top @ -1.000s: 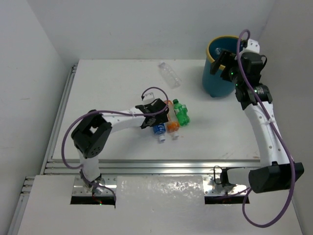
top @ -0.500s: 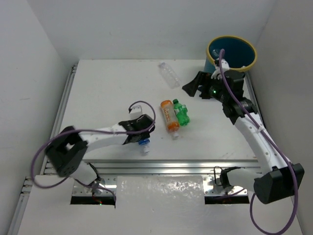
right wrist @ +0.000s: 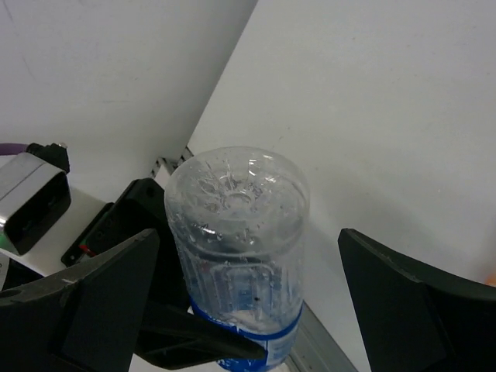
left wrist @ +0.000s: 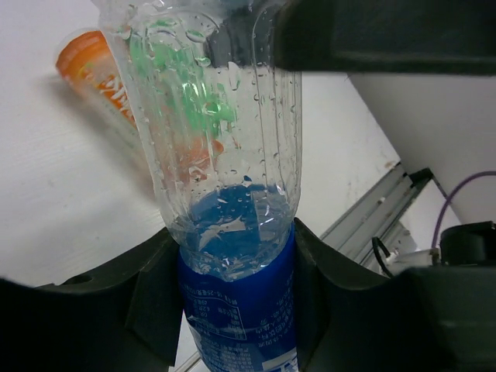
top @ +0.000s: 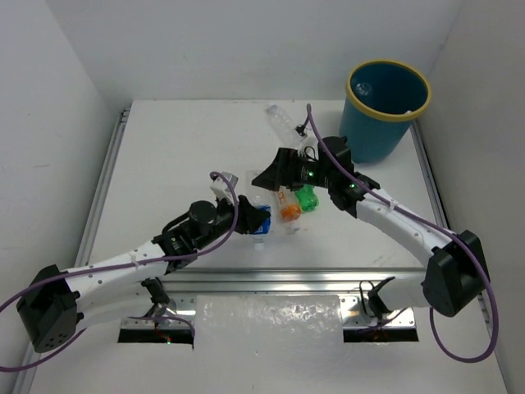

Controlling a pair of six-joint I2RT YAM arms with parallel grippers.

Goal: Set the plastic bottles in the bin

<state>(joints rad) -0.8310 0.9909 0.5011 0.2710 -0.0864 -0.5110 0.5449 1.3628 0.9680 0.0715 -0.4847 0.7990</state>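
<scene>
My left gripper point(top: 253, 220) point(left wrist: 232, 260) is shut on a clear plastic bottle with a blue label point(top: 262, 220) point(left wrist: 232, 294), held off the table with its base pointing away. My right gripper point(top: 271, 176) point(right wrist: 248, 232) stands open around that bottle's base point(right wrist: 236, 205), its fingers point(right wrist: 105, 298) wide of the sides. An orange bottle point(top: 287, 205) point(left wrist: 89, 66) and a green bottle point(top: 308, 198) lie side by side on the table just right of the grippers. Another clear bottle point(top: 280, 123) lies farther back. The teal bin point(top: 373, 135) with its yellow rim stands at the back right.
The white table point(top: 164, 156) ends in an aluminium rail point(top: 271, 277) along the near edge and another down the left side. White walls close in behind and on both sides. My right arm point(top: 394, 217) stretches across the table's right half.
My left gripper has shut on the blue-label bottle, pulled it away from the orange and green ones and raised it. My right arm has swung from the bin down to the bottle's base.
</scene>
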